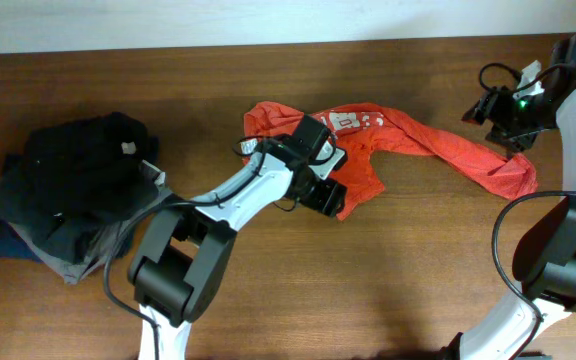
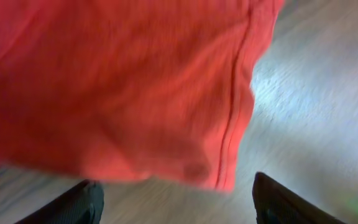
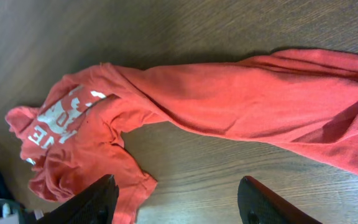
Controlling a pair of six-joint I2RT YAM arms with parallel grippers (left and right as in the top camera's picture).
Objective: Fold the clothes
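The red-orange T-shirt (image 1: 408, 140) lies crumpled and stretched in a long band across the back middle of the table, white lettering (image 1: 353, 120) up. My left gripper (image 1: 320, 192) is open at the shirt's front left edge; its wrist view shows the hem (image 2: 229, 124) just ahead of the open fingers (image 2: 176, 199), nothing between them. My right gripper (image 1: 488, 112) is open above the table near the shirt's right end. Its view shows most of the shirt (image 3: 229, 93) and lettering (image 3: 58, 118) beyond the empty fingers (image 3: 176, 202).
A pile of black, navy and grey garments (image 1: 68, 190) sits at the left of the wooden table (image 1: 418, 270). The table's back edge meets a white wall at the top of the overhead view.
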